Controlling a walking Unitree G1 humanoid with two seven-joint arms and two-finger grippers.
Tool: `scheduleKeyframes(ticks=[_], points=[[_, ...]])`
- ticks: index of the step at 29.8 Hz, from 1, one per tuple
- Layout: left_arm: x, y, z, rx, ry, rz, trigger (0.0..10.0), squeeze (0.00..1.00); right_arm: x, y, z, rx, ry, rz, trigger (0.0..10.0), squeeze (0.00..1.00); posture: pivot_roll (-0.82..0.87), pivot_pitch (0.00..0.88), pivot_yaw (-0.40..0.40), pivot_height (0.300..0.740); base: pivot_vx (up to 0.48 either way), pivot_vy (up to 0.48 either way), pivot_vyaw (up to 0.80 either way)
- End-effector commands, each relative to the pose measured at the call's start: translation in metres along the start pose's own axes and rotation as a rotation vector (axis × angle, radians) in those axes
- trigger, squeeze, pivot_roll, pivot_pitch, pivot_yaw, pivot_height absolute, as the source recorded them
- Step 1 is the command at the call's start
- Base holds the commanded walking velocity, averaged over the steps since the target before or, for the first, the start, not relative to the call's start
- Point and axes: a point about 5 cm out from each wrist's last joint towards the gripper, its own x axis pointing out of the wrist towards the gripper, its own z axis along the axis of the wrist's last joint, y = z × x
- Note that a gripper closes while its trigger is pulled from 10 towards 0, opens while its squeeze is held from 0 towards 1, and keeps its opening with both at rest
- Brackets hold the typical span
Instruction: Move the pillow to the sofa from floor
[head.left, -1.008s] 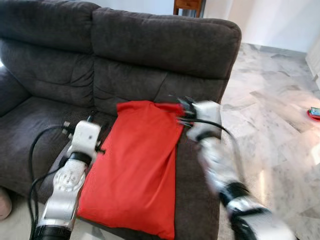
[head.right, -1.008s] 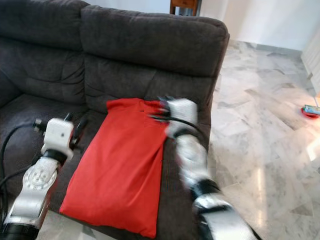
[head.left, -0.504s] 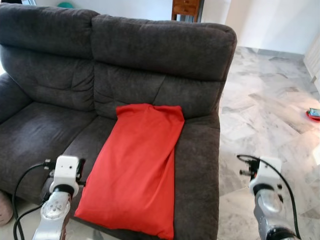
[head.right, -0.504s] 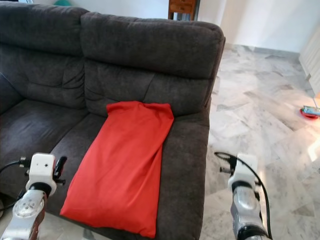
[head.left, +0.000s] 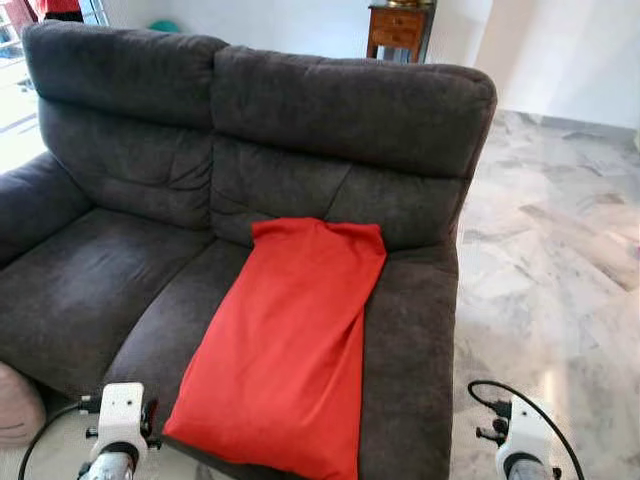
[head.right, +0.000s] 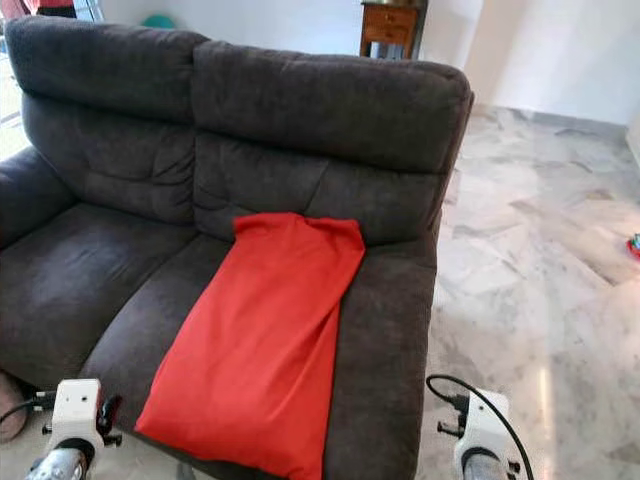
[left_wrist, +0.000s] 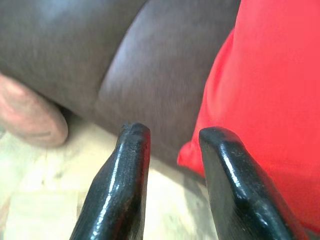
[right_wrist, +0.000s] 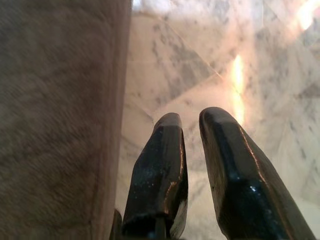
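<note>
The red pillow (head.left: 295, 340) lies lengthwise on the right seat of the dark grey sofa (head.left: 330, 110), its top end against the backrest and its bottom end hanging over the seat's front edge. Both arms are lowered in front of the sofa, with the left wrist (head.left: 120, 415) and the right wrist (head.left: 522, 430) at the picture's bottom edge. My left gripper (left_wrist: 172, 137) is open and empty, near the pillow's lower corner (left_wrist: 260, 100) without touching it. My right gripper (right_wrist: 192, 120) is open and empty, over the marble floor beside the sofa's side.
A pink rounded object (head.left: 15, 405) sits on the floor at the sofa's left front. Marble floor (head.left: 560, 280) stretches to the right. A wooden cabinet (head.left: 400, 25) stands behind the sofa.
The right gripper came off the pillow's top corner, and both arms dropped to the bottom of the view. The camera shifted back. The pillow stays on the seat.
</note>
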Motion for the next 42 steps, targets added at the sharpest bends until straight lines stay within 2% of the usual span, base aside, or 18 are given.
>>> scheduleKeyframes(ticks=[1, 6, 9, 10, 13, 19, 27, 42], points=[[-0.002, -0.002, -0.009, 0.01, 0.042, -0.012, 10.0, 0.0, -0.005, -0.006, -0.017, 0.016, 0.074, -0.034, 10.0, 0.0, 0.14, 0.0, -0.015, 0.74, 0.0, 0.0, 0.0], [-0.004, -0.004, -0.019, 0.002, 0.089, -0.029, 10.0, 0.0, -0.01, -0.008, -0.031, 0.005, 0.127, -0.043, 10.0, 0.0, 0.14, 0.0, -0.013, 0.74, 0.0, 0.0, 0.0], [-0.005, -0.003, -0.026, 0.014, 0.132, -0.039, 10.0, 0.0, -0.01, -0.006, -0.032, 0.018, 0.127, -0.042, 10.0, 0.0, 0.13, 0.0, -0.004, 0.74, 0.0, 0.0, 0.0], [-0.006, 0.001, -0.027, -0.024, 0.144, -0.01, 10.0, 0.0, -0.009, -0.005, -0.03, 0.026, 0.124, -0.034, 10.0, 0.0, 0.12, 0.0, 0.001, 0.74, 0.0, 0.0, 0.0], [-0.006, 0.004, -0.03, -0.059, 0.158, 0.008, 10.0, 0.0, -0.009, -0.003, -0.029, 0.028, 0.122, -0.025, 10.0, 0.0, 0.13, 0.0, -0.001, 0.74, 0.0, 0.0, 0.0], [-0.009, 0.001, -0.038, -0.057, 0.205, -0.01, 10.0, 0.0, -0.008, 0.007, -0.028, 0.031, 0.122, 0.022, 10.0, 0.0, 0.13, 0.0, -0.002, 0.74, 0.0, 0.0, 0.0], [-0.011, 0.0, -0.042, -0.071, 0.226, -0.004, 10.0, 0.0, -0.008, 0.015, -0.028, 0.015, 0.126, 0.053, 10.0, 0.0, 0.13, 0.0, -0.001, 0.74, 0.0, 0.0, 0.0], [-0.015, 0.001, -0.049, -0.073, 0.251, -0.003, 10.0, 0.0, -0.01, 0.015, -0.034, 0.008, 0.152, 0.053, 10.0, 0.0, 0.13, 0.0, -0.004, 0.74, -0.049, 0.0, 0.0]])
